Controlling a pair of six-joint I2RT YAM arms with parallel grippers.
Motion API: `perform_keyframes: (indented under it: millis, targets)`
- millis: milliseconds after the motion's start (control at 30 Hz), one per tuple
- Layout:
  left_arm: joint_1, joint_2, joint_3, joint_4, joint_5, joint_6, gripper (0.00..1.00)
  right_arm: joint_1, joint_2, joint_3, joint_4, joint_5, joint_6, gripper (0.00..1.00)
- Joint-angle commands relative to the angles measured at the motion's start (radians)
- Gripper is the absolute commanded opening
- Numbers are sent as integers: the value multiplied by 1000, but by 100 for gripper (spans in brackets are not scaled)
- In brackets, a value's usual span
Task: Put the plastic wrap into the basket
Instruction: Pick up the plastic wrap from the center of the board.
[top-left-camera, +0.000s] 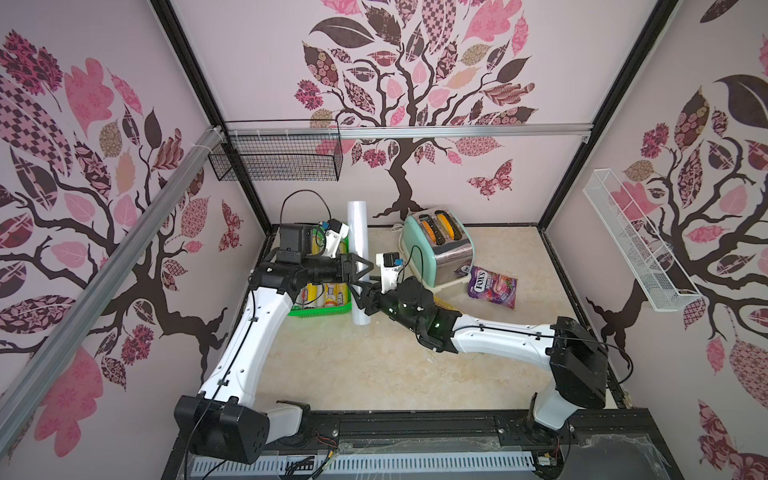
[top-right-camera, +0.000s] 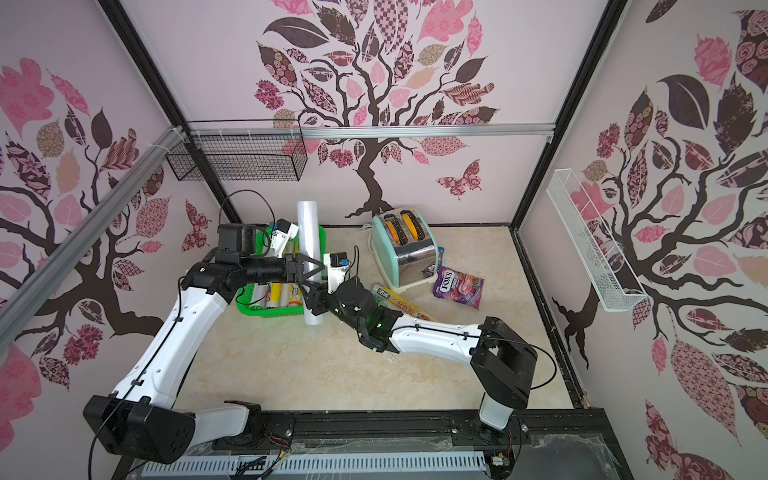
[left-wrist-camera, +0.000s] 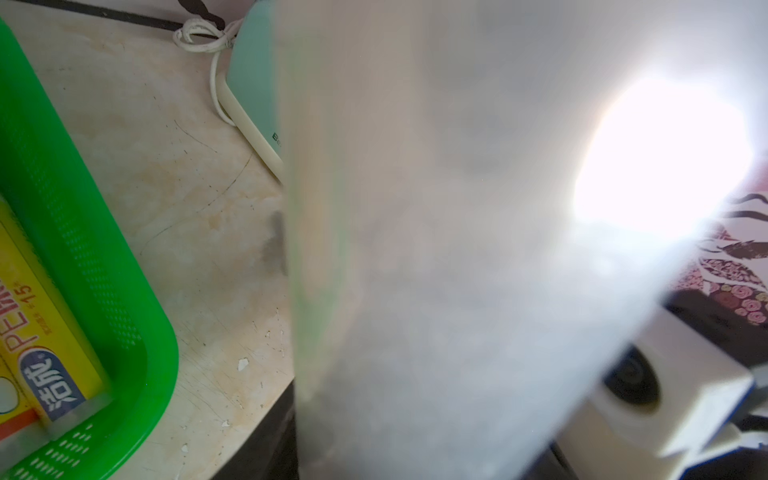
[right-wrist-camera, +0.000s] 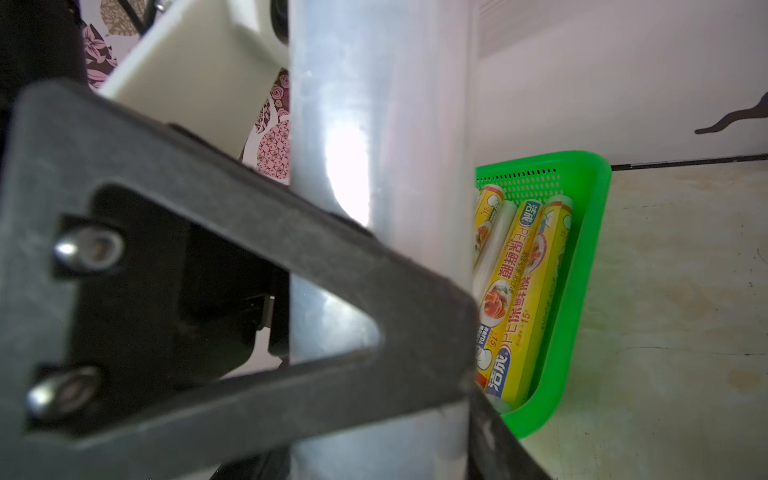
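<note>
Nearest us, a yellow printed roll of plastic wrap lies on the beige marbled tabletop, partly hidden under the right forearm and not yet in the basket. Beyond it the right gripper is clamped, jaws partly closed, on the lower part of a clear glossy cylindrical roll of plastic wrap. This roll stands near upright, long axis vertical, lower end just beside the near corner of the bright green perforated plastic basket; whether it touches the table we cannot tell. Just above, the left gripper straddles the shaft; whether its jaws press we cannot tell. We judge the roll light, stiff and slick-skinned, best gripped squarely mid-shaft. The yellow rolls in the basket lie near-to-far; this one must be laid to match.
</note>
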Motion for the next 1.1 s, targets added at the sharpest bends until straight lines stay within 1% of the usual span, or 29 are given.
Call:
perform_keyframes:
  millis: [0, 100, 200, 333, 400, 467, 567, 700, 800, 900, 1067]
  targets:
    - [-3, -1, 2, -17, 9, -9, 49, 6, -6, 74, 66, -21, -48, 39]
    - [-3, -3, 12, -36, 11, 4, 48, 7, -18, 89, 7, -32, -38, 49]
    - [-2, -9, 10, -39, 5, 9, 48, 6, -22, 78, 15, -45, -49, 60]
    - [12, -8, 18, -43, -18, 12, 47, 5, -47, 66, -33, -69, -49, 70]
    - [20, -6, 15, -42, -35, 18, 46, 5, -71, 36, -28, -91, -56, 79]
    - [20, -5, 10, -41, -48, 21, 46, 5, -97, 10, -37, -104, -73, 85]
    - [25, 6, 12, -50, -83, 35, 47, 5, -159, -23, -111, -102, -98, 94]
    - [28, 20, 25, -71, -170, 80, 47, 5, -253, -102, -167, -119, -195, 97]
    - [29, 44, 51, -92, -237, 109, 47, 5, -327, -121, -305, -132, -275, 99]
    - [30, 62, 65, -105, -326, 129, 47, 7, -400, -167, -382, -145, -337, 99]
    - [36, 106, 117, -149, -459, 170, 47, 7, -492, -205, -534, -133, -399, 99]
